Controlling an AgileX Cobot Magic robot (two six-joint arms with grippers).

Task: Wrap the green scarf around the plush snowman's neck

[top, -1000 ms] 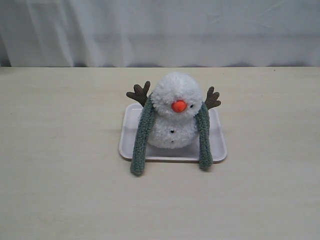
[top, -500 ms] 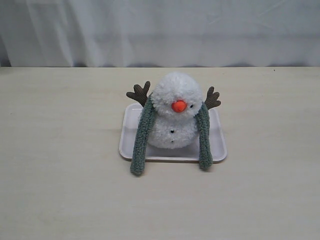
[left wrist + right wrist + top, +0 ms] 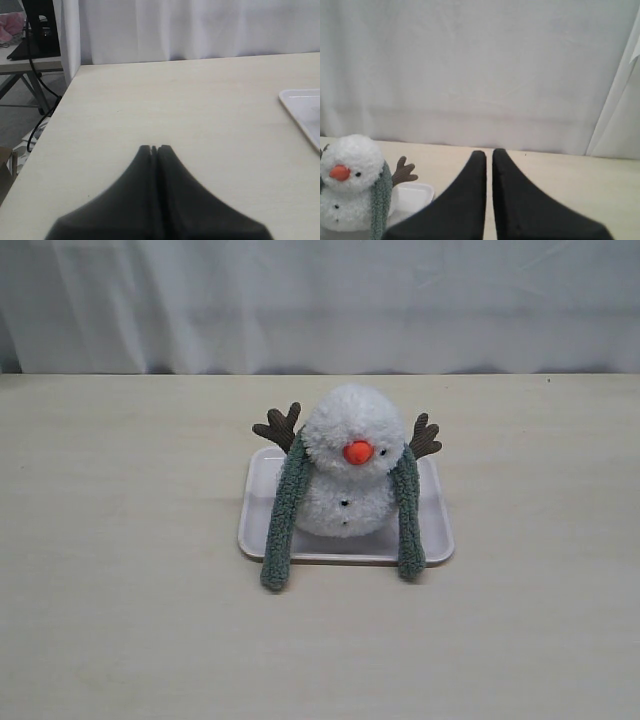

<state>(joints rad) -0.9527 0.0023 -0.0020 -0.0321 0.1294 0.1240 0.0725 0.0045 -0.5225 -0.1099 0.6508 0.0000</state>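
Both jaws closed, empty; green scarf [image 3: 282,510] draped on plush snowman.

From my remote console, the green scarf [image 3: 283,505] disappears behind the plush snowman [image 3: 350,425], its middle stretch hidden from me, while the white tray [image 3: 302,107] is cropped by the left wrist view's edge.

Pale wooden table [image 3: 120,620], white pleated curtain [image 3: 320,300] behind

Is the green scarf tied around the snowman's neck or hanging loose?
Hanging loose: both ends of the green scarf drop straight down beside the plush snowman, uncrossed in front.
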